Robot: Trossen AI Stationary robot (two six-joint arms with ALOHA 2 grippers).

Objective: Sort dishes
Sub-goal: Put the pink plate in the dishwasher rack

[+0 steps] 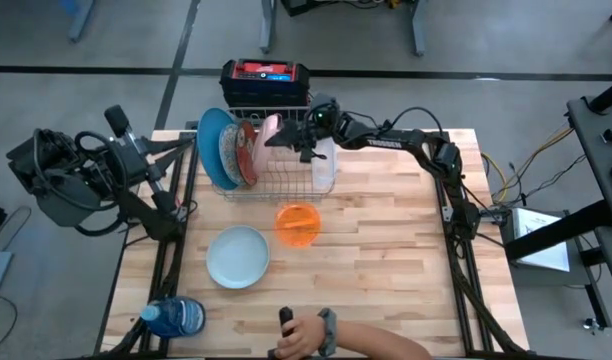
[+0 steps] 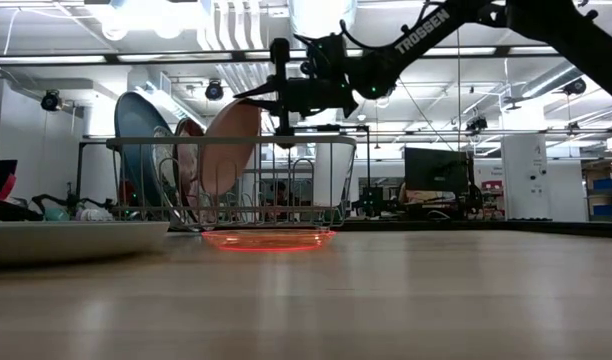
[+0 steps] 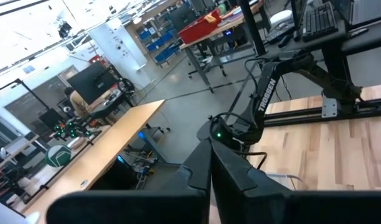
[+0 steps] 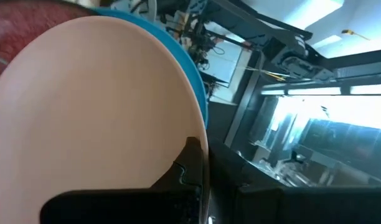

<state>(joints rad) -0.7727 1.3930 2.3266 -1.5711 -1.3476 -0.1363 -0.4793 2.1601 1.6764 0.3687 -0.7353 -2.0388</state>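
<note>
A wire dish rack [image 1: 286, 185] stands at the table's far side. In it, on edge, stand a large blue plate [image 1: 212, 143], a teal-white patterned plate [image 1: 230, 152], a reddish dish [image 1: 248, 150] and the pink dish [image 1: 271, 132]. My right gripper [image 1: 288, 136] is over the rack, shut on the pink dish [image 2: 231, 145]. The orange bowl [image 1: 298, 223] and the pale blue-white plate [image 1: 238, 256] lie flat on the table nearer me. My left gripper [image 3: 209, 171] is shut and waits high over the table's left side. My right gripper holds the pink dish by its upper rim [image 4: 178, 140], reaching in from the table's right above the rack. One finger [image 4: 192, 163] shows on the rim; the other shows just past it. The dish stands tilted, its lower part down among the rack's wires [image 2: 216, 195].
A clear container [image 1: 324, 165] sits in the rack's right end. A red-and-black box [image 1: 266, 72] lies beyond the rack. A blue water bottle [image 1: 176, 316] lies at the near left corner. A person's hand [image 1: 306, 335] rests at the near edge. Bare wood lies right of the bowl.
</note>
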